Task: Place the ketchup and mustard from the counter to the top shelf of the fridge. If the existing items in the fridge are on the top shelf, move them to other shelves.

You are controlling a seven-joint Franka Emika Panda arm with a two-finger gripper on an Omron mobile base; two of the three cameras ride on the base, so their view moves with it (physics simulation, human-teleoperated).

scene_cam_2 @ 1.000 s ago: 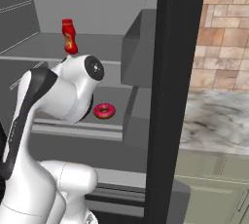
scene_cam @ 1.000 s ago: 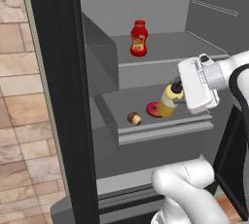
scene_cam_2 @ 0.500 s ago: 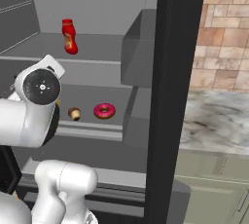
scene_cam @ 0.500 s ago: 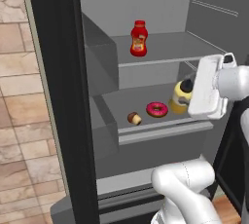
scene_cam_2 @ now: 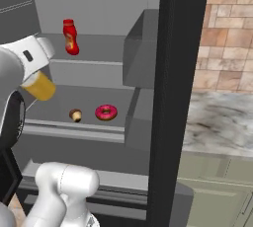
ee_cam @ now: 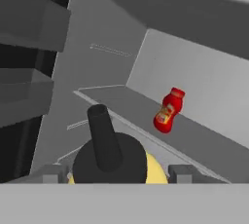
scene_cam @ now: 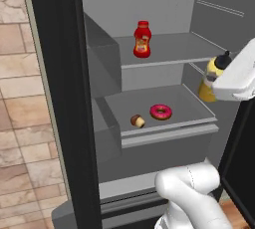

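I see the mustard (scene_cam: 211, 79) held in the gripper (ee_cam: 114, 177), its black nozzle pointing up and away from the hand, with the yellow body between the two fingers (ee_cam: 181, 173), which are spread wide around the bottle's sides. In the left base view the bottle hangs in the air at the right edge of the fridge (scene_cam: 60, 98) opening, just below the level of the top shelf (scene_cam: 169, 54) and above the right end of the lower shelf (scene_cam: 164, 123), touching neither. In the right base view the mustard's yellow bottom (scene_cam_2: 39, 86) sticks out under the white hand, tilted, at the left side of the fridge interior.

The ketchup (scene_cam: 142, 39) stands upright on the top shelf, toward its left half and well apart from the mustard. From the hand view it sits further in along that shelf, well clear of the back wall.

On the lower shelf, the pink donut (scene_cam: 161, 112) lies flat near the front edge, and the small brown cupcake (scene_cam: 137, 120) sits just beside it to its left, apart from it.

Right of the fridge in the right base view, I see the marbled counter (scene_cam_2: 217, 122) over pale cabinets.
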